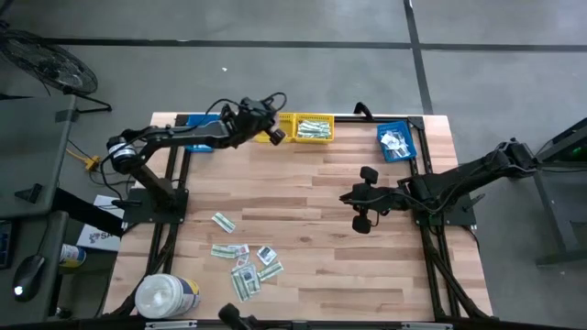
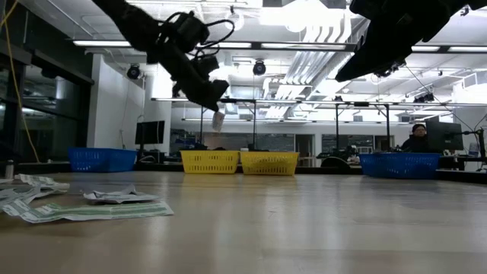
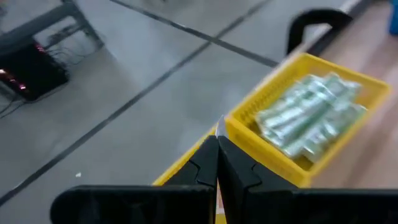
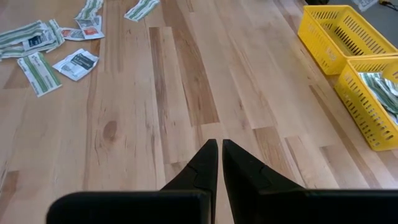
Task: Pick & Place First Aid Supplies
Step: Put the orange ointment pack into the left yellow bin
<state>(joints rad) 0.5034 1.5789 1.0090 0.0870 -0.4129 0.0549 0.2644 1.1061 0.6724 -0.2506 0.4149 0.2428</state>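
A tabletop (image 1: 303, 197) of pale wooden planks with visible grain is seen, its surface smooth and matt. Near its front left corner a loose scatter of first aid packets (image 1: 246, 261) is spread flat: thin paper pieces, some long pale green-white strips, some smaller squarish white ones with dark or red marks. Their long axes are turned every way, one strip lying roughly parallel to the front edge and others askew; a few overlap. A big white round tub (image 1: 167, 296) stands at the front left corner, just beside the scatter.

Along the far edge, yellow plastic bins (image 1: 310, 127) with latticed walls are set side by side, one of them holding a heap of green-white strips. A blue latticed bin (image 1: 396, 142) with small white packets inside is placed near the far right corner, and another blue bin (image 2: 101, 159) near the far left corner.

The left gripper (image 1: 274, 136) is held in the air above the far edge, by the yellow bins; its jaws are pressed together on a single small pale packet (image 2: 218, 120), which hangs downward from the fingertips, long axis near vertical. The right gripper (image 1: 347, 196) is held above bare planks toward the right edge, its jaws together with nothing seen between them. A seated person (image 2: 417, 140) is visible beyond the table.
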